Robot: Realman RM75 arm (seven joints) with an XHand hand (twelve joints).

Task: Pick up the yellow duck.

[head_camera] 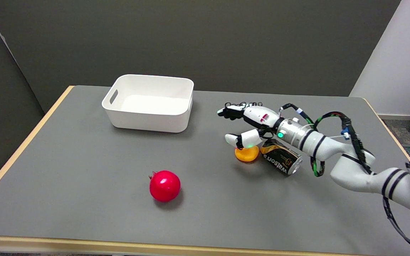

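Note:
The yellow duck (247, 154) shows as a small yellow-orange shape on the grey table, right of centre; its upper part is hidden under my hand. My right hand (248, 122) hangs just above it, palm down, fingers stretched out to the left and the thumb (242, 138) low over the duck. The fingers are apart and hold nothing. Whether the thumb touches the duck cannot be told.
A black can (281, 159) lies on its side right beside the duck, under my wrist. A red pomegranate (164, 186) sits toward the front centre. A white bin (150, 102) stands at the back left. The table (66, 170) has a wooden edge.

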